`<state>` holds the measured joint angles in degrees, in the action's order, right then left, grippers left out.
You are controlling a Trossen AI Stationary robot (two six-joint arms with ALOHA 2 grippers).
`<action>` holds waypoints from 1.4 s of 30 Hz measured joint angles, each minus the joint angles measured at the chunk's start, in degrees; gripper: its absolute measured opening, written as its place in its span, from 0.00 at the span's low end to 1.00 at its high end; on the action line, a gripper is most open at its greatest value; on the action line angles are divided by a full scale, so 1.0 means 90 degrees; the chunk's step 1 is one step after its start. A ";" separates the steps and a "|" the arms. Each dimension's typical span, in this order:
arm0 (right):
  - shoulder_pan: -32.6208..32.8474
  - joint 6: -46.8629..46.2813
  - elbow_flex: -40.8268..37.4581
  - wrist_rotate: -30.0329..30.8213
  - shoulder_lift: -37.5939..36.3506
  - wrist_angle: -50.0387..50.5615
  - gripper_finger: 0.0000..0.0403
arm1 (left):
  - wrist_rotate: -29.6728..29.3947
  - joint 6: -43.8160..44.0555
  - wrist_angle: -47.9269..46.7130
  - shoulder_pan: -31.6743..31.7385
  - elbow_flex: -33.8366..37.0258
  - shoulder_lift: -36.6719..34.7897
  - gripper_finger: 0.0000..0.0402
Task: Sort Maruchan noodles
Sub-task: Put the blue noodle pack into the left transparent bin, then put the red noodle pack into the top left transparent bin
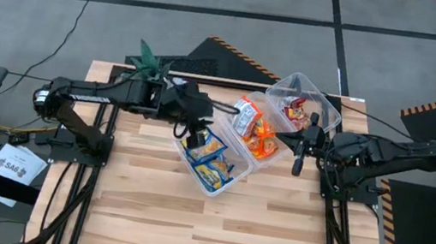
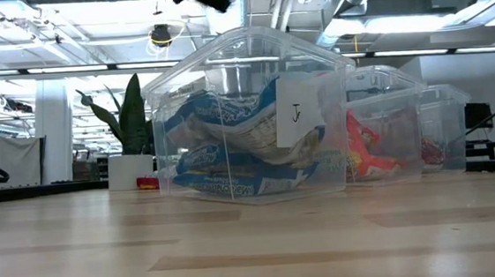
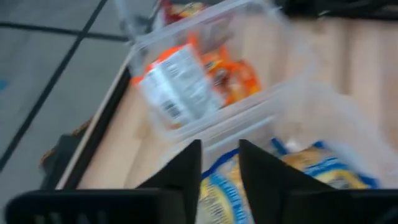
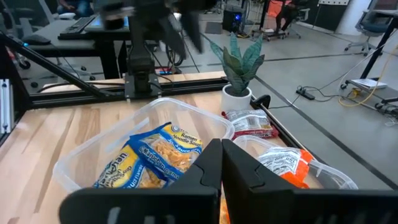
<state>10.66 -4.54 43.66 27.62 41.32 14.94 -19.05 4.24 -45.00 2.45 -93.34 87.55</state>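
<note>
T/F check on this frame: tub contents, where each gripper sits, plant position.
1. The blue-and-yellow packets lie in the near tub. True.
2. The orange packets lie loose on the table. False: they are in the middle tub.
3. The left gripper hangs over the near tub. True.
4. The right gripper is wide open. False: its fingers meet.
5. The potted plant stands in a tub. False: it stands at the table's far edge.

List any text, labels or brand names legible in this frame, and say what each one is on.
"Ramen Noodle Soup": on a blue-and-yellow packet in the nearest tub, right wrist view.
A handwritten mark like "J": on the white label on that tub's wall.
Orange packet's white back panel: print too blurred to read.
Paper sheet beside the table: unreadable.
</note>
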 joint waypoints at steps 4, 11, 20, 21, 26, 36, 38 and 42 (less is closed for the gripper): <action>-0.0019 0.0000 0.0004 -0.0002 0.0018 -0.0005 0.07 | -0.0262 -0.0020 -0.0146 0.0689 -0.0005 -0.0092 0.38; -0.0157 -0.0015 0.0010 -0.0011 0.0142 -0.0038 0.07 | 0.0734 0.0334 0.0850 0.2517 -0.0012 0.0372 0.55; -0.0202 -0.0015 0.0008 -0.0012 0.0613 -0.0003 0.07 | 0.0570 0.0634 -0.0754 0.3056 -0.1182 0.2534 0.56; -0.0202 -0.0012 0.0007 -0.0011 0.0682 -0.0006 0.07 | 0.0521 0.0767 -0.1028 0.3049 -0.1311 0.2790 0.56; -0.0202 -0.0083 0.0007 -0.0012 0.0977 -0.0068 0.07 | 0.0231 0.0972 -0.2067 0.3004 -0.1758 0.3869 0.56; -0.0202 -0.0469 0.0007 -0.0012 0.1171 -0.0056 0.07 | -0.0459 0.1309 -0.2918 0.3050 -0.1841 0.4787 0.56; -0.0202 -0.0500 0.0007 -0.0012 0.1162 -0.0048 0.07 | -0.0747 0.1519 -0.3002 0.3070 -0.1778 0.4774 0.56; -0.0202 -0.0513 0.0007 -0.0012 0.1156 -0.0054 0.07 | -0.0801 0.1808 -0.3060 0.3148 -0.1616 0.4777 0.56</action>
<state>8.84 -9.15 43.72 27.51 51.72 14.45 -26.26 20.51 -72.53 30.78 -107.88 130.54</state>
